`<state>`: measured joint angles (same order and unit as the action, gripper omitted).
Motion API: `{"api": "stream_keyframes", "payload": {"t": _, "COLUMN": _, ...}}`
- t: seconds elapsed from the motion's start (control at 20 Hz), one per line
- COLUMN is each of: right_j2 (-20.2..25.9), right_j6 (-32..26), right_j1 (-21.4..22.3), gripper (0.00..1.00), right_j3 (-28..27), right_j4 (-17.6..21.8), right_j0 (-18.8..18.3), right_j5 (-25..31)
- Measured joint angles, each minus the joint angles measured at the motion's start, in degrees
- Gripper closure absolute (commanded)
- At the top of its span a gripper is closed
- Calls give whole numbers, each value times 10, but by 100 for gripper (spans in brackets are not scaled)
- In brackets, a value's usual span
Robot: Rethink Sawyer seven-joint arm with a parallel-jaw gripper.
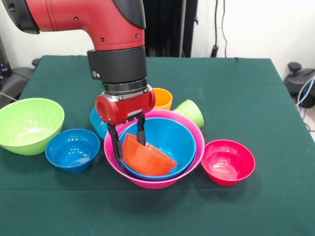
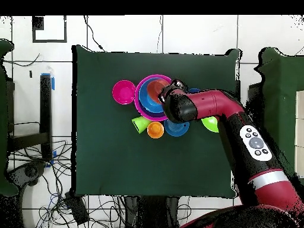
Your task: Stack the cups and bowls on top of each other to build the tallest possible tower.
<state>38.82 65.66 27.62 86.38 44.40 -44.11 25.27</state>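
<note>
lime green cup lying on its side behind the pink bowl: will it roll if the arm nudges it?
Likely yes. The lime green cup lies on its side, round-walled, so a nudge should roll it, probably in a curve since it tapers. Its glossy plastic looks rigid, light and slippery. It sits close behind the pink bowl, which may stop it on that side.

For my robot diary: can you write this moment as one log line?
gripper: shut on orange bowl | bowl tilted inside blue bowl in pink bowl | cups untouched
</note>
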Motion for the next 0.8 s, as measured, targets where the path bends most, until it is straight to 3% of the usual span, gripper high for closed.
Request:
{"api": "stream_keyframes", "payload": {"t": 0.5, "right_j2": -5, "right_j6": 0, "right_j1": -6, "gripper": 0, "right_j3": 1, "right_j4": -20, "right_j0": 0, "right_j5": 0}}
{"api": "stream_keyframes", "payload": {"t": 0.55, "right_j2": -5, "right_j6": 0, "right_j1": -6, "gripper": 100, "right_j3": 1, "right_j4": -22, "right_j0": 0, "right_j5": 0}}
{"api": "stream_keyframes", "payload": {"t": 0.8, "right_j2": -6, "right_j6": 0, "right_j1": -6, "gripper": 100, "right_j3": 2, "right_j4": -23, "right_j0": 0, "right_j5": -5}}
